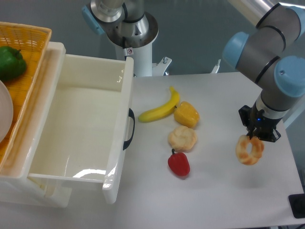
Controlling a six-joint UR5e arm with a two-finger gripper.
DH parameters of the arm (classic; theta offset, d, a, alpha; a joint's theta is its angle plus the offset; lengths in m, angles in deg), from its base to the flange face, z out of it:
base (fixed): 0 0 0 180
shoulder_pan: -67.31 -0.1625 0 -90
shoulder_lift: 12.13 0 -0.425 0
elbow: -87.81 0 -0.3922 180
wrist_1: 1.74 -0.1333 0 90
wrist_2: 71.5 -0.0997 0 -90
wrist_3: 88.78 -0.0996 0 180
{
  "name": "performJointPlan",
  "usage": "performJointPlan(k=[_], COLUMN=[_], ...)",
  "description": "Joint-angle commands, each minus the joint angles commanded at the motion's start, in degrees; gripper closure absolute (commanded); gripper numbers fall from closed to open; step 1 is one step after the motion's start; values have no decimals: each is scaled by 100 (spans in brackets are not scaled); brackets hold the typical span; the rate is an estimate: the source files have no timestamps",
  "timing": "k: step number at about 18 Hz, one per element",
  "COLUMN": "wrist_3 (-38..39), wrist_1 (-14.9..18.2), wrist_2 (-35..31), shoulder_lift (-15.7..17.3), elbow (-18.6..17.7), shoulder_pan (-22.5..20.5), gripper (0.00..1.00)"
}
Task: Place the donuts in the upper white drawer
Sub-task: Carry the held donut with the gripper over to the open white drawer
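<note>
A golden-brown ring donut (249, 150) with pale patches hangs at the right side of the table, tilted so its hole faces the camera. My gripper (254, 137) is shut on its upper edge, holding it well above the tabletop. The upper white drawer (119, 102) stands pulled open at the left, deep and empty, with a curved black handle (129, 130) on its front. The donut is far to the right of the drawer.
A banana (160, 109), a yellow pepper (187, 114), a pale round pastry (182, 138) and a red pepper (178, 163) lie between drawer and gripper. An orange wicker basket (28, 43) with a green pepper (10, 63) sits at far left.
</note>
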State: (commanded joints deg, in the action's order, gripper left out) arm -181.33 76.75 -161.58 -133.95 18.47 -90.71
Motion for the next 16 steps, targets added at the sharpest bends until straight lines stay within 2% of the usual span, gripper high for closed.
performJointPlan(k=[6, 13, 16], wrist_3=[70, 684, 1036], wrist_1=[9, 88, 245], wrist_2=[-9, 237, 456], shoulder_lift=[9, 334, 614], elbow=[-18, -62, -141], shoulder_pan=[114, 334, 509], gripper=[99, 100, 100])
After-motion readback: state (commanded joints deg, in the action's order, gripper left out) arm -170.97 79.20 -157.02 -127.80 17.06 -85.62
